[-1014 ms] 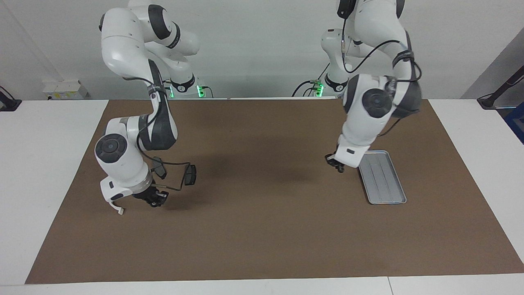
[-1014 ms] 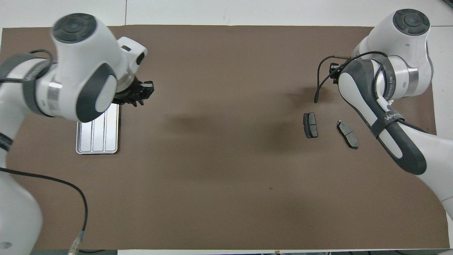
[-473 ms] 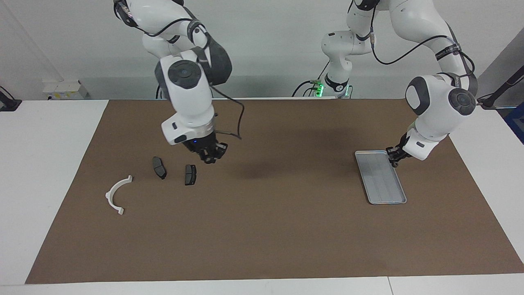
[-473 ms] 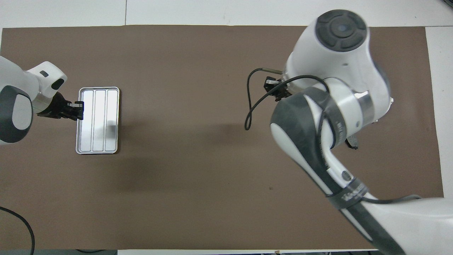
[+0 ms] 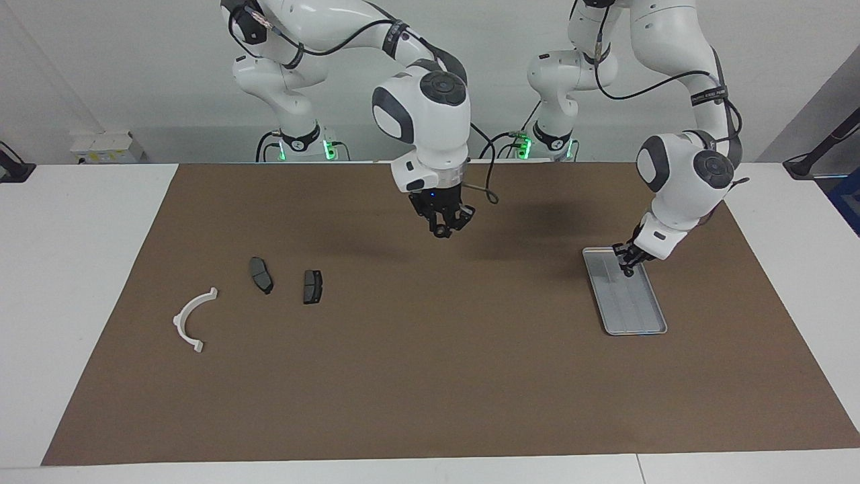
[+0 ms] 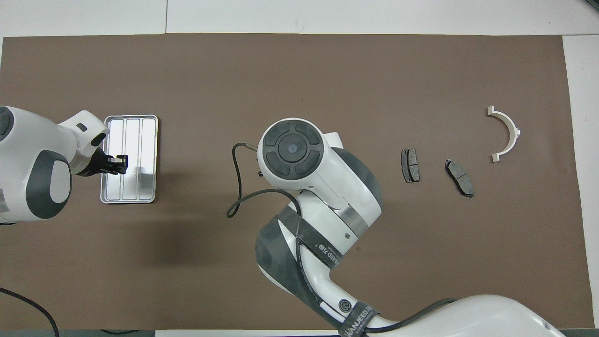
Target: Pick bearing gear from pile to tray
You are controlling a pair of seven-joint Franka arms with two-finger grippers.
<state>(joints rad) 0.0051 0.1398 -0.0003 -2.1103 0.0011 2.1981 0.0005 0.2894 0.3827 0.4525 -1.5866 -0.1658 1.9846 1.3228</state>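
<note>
Since half a second ago, right gripper (image 5: pixel 444 225) has travelled from beyond the two dark grey brake-pad-like plates (image 5: pixel 287 282), on their side away from the robots, to hang over the bare middle of the brown mat (image 5: pixel 430 376), and left gripper (image 5: pixel 628 259) has shifted from the rim to low over the small flat silver-grey ridged metal tray (image 5: pixel 635 316), at about the middle of that tray's length.

Toward the right arm's end of the table the pile remains: a white curved half-ring bracket (image 5: pixel 191 317), then the two plates beside it, all well apart from the tray. No small black ring is discernible on the mat or in the tray.

Right gripper: fingers appear drawn together, possibly on a small dark part; whether anything is held cannot be told. Left gripper: finger state cannot be told.

Judgement: a carry toward the tray is in hand. Good practice is to lower close over a tray channel before release. Left gripper occupies the tray's middle and could obstruct; the end farther from the robots stands free.
</note>
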